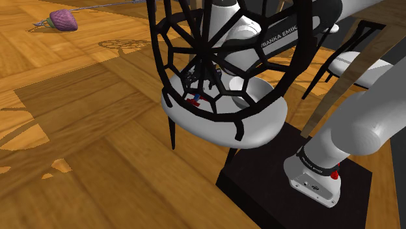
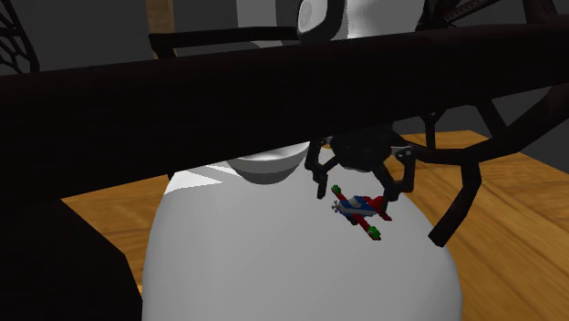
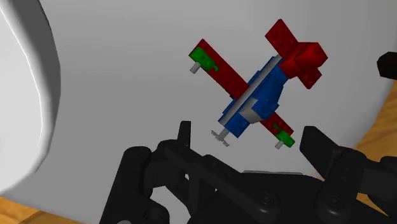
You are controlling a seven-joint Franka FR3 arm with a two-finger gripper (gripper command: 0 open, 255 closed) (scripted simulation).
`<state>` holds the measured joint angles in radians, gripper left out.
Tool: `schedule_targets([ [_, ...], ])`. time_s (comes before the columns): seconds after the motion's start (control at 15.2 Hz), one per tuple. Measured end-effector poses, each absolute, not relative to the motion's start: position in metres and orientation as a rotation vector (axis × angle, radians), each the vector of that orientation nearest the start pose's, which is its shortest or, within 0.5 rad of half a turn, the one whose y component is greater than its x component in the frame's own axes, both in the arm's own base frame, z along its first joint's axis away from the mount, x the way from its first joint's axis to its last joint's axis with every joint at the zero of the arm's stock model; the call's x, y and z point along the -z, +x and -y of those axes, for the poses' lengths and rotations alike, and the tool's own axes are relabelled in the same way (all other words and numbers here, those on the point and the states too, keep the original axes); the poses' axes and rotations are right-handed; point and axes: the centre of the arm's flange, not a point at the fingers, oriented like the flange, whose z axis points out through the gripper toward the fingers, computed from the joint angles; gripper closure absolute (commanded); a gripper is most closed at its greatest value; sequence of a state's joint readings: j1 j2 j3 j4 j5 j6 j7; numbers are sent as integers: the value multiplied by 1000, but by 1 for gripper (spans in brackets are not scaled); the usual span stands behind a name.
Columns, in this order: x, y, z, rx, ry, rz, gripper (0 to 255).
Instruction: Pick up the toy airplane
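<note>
The toy airplane (image 3: pixel 261 95) is red and blue with green wing tips, and it lies on a white chair seat (image 3: pixel 114 83). My black gripper (image 3: pixel 251 143) hangs just above it, open, and neither finger touches the plane. In the second exterior view the gripper (image 2: pixel 359 190) straddles the airplane (image 2: pixel 362 212) from above, the plane sitting just below the fingertips. Through the black lattice chair back (image 1: pixel 195 39) in the shoulder view I catch a bit of the airplane (image 1: pixel 195 99) on the seat (image 1: pixel 260 127), under the gripper (image 1: pixel 199 88).
The lattice back curves closely around the seat and my arm reaches in from the open side. A dark bar (image 2: pixel 274 82) crosses the second exterior view. A purple object (image 1: pixel 63 21) lies far off on the wooden floor (image 1: pixel 84 143). The black stand (image 1: pixel 260 188) is at the shoulder view's lower right.
</note>
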<state>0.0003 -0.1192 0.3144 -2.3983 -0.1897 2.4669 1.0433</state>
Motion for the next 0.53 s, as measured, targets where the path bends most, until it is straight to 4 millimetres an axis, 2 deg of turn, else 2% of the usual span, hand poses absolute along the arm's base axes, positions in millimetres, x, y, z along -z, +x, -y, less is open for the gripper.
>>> schedule_targets([
  [0.07, -370, 472, -156, 382, -3008, -901, 0],
  [0.13, -368, 471, -156, 375, -3011, -900, 255],
  [0.53, -368, 476, -157, 384, -3022, -887, 255],
])
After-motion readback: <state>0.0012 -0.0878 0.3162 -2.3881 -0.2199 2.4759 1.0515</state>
